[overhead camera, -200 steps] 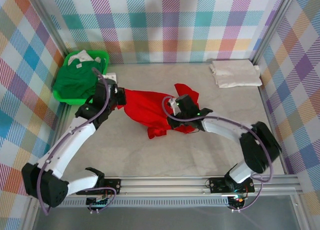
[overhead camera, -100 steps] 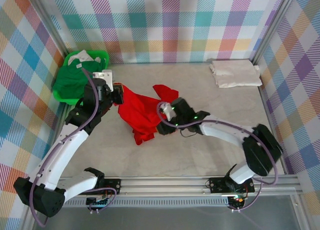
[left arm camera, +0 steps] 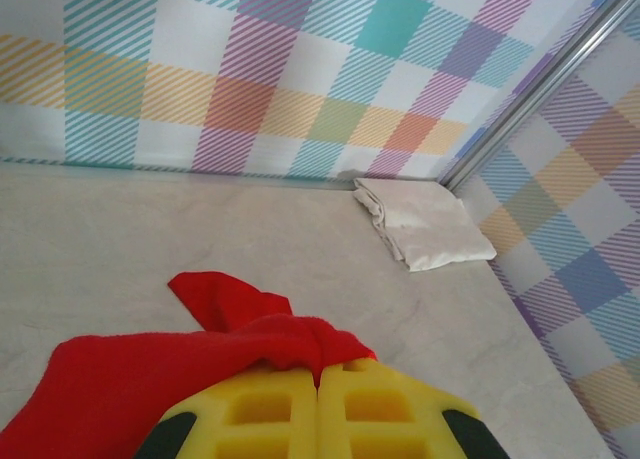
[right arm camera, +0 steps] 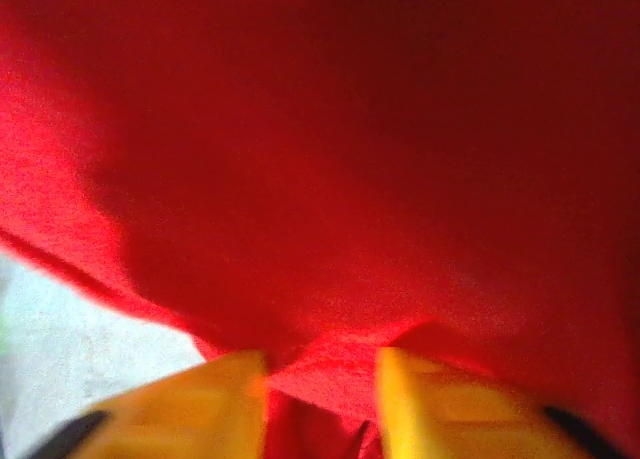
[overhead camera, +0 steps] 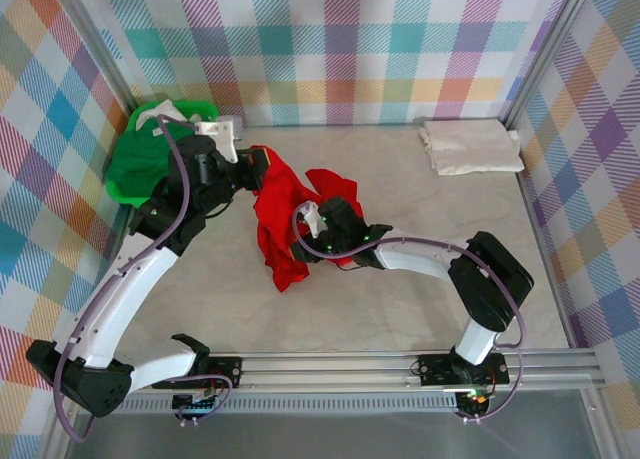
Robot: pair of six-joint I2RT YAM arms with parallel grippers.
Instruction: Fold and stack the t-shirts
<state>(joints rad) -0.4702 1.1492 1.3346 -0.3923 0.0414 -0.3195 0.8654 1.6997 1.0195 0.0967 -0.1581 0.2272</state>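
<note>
Left gripper (overhead camera: 258,164), top view: clenched on the red t-shirt (overhead camera: 280,204), which drapes crumpled onto the table (overhead camera: 420,289), centre-left. The right gripper (overhead camera: 303,239) is sunk in its lower folds. A cream t-shirt (overhead camera: 470,144) lies folded in the far right corner, and a dark green t-shirt (overhead camera: 150,159) fills the basket (overhead camera: 197,106).
Left wrist view: the jaws are closed together, pinching red cloth.
Right wrist view: yellow fingers (right arm camera: 420,389) stand apart with red cloth between; whether they grip it cannot be told.

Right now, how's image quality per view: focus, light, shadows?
Top view: even light, sharp, no glare. Left wrist view: white shirt at the far wall crisp, red shirt near the lens slightly soft. Right wrist view: red shirt too close, blurred throughout, shaded dark toward the upper right.
</note>
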